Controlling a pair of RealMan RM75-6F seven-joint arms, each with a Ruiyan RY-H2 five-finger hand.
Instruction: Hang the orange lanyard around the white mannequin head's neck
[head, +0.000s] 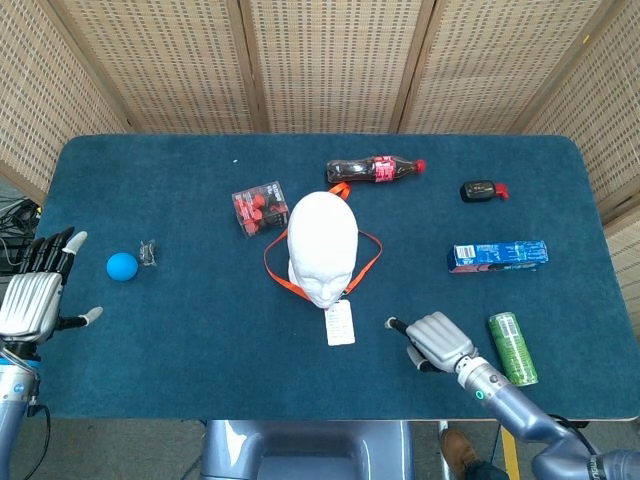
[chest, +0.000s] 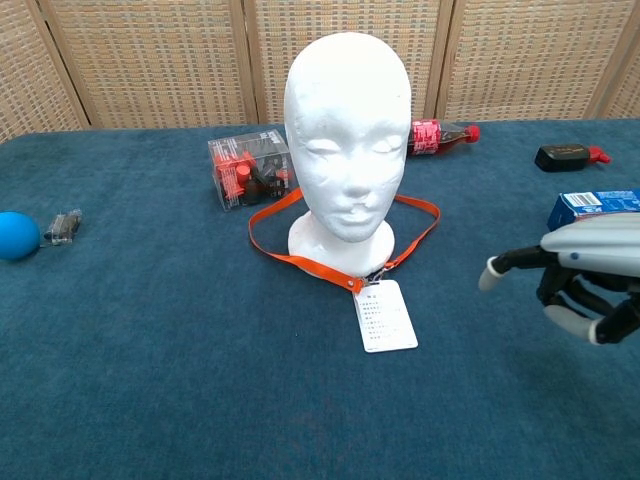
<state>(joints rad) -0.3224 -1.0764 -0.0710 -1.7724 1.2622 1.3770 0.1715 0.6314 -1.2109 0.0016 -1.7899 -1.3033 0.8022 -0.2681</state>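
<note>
The white mannequin head (head: 322, 245) (chest: 348, 140) stands upright mid-table. The orange lanyard (head: 272, 270) (chest: 300, 262) lies in a loop on the cloth around its base, and its white card (head: 340, 323) (chest: 385, 315) rests in front. My right hand (head: 435, 342) (chest: 580, 275) hovers at the front right of the card, holding nothing, thumb out and the other fingers partly curled under the palm. My left hand (head: 38, 290) is at the table's left edge, fingers extended and apart, holding nothing; the chest view does not show it.
A cola bottle (head: 375, 169) and a clear box of red items (head: 260, 208) lie behind the head. A blue ball (head: 122, 265) and small clip (head: 149, 253) sit left. A black device (head: 482, 190), blue carton (head: 498, 256) and green can (head: 513, 348) sit right.
</note>
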